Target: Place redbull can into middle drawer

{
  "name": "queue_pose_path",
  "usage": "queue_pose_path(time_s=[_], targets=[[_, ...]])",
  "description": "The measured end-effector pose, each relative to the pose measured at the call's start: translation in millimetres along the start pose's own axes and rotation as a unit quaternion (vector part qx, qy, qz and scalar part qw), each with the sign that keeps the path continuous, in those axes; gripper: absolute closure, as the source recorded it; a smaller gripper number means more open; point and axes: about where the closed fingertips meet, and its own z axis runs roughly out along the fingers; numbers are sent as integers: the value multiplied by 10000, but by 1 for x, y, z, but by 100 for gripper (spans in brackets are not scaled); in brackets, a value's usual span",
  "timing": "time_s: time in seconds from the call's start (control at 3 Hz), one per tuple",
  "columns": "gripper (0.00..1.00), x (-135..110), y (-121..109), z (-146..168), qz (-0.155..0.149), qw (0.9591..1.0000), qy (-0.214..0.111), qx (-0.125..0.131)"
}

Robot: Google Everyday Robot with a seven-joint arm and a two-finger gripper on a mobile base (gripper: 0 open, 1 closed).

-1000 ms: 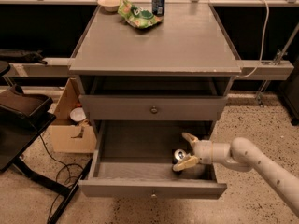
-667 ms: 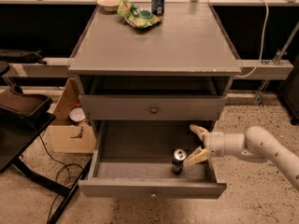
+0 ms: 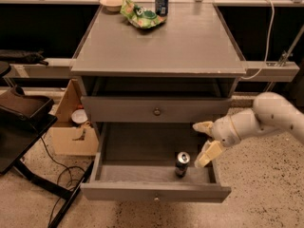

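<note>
Redbull can (image 3: 182, 164) is standing upright in the open middle drawer (image 3: 123, 192), front right. Its silver top is showing and the body is reading dark, possibly blue. Gripper (image 3: 205, 140) is hovering just beside it, jaws spread wide, holding nothing. Judgement: any exit should be going straight up and rightward, without clipping the can.
</note>
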Motion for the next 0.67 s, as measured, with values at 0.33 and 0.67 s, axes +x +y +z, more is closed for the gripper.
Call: queue_pose_path(time_s=[0.33,0.67], targets=[[0,-40,33,-11,125,9951,981,3],[0,-80,71,-25,144,9863,1583,443]])
